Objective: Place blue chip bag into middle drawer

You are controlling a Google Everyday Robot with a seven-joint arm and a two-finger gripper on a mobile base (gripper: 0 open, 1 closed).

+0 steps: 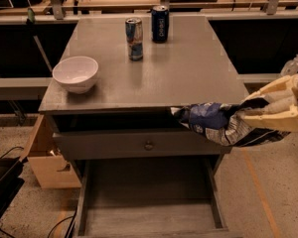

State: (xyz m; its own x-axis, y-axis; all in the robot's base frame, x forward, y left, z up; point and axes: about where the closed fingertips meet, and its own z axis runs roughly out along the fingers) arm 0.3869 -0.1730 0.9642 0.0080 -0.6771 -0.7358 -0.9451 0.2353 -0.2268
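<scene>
My gripper (260, 114) reaches in from the right edge with its cream fingers shut on the blue chip bag (216, 123). The crinkled bag hangs in the air in front of the cabinet's front right corner, level with the closed grey drawer front with a round knob (148, 145). Below it the middle drawer (149, 217) is pulled out, showing its flat grey floor. The bag is above and to the right of the drawer's opening.
On the grey cabinet top (188, 78) stand a white bowl (75, 73) at the left and two blue cans (134, 38) (160, 24) at the back. A cardboard box (44, 157) sits on the floor at the left. A plastic bottle (290, 66) stands at the right.
</scene>
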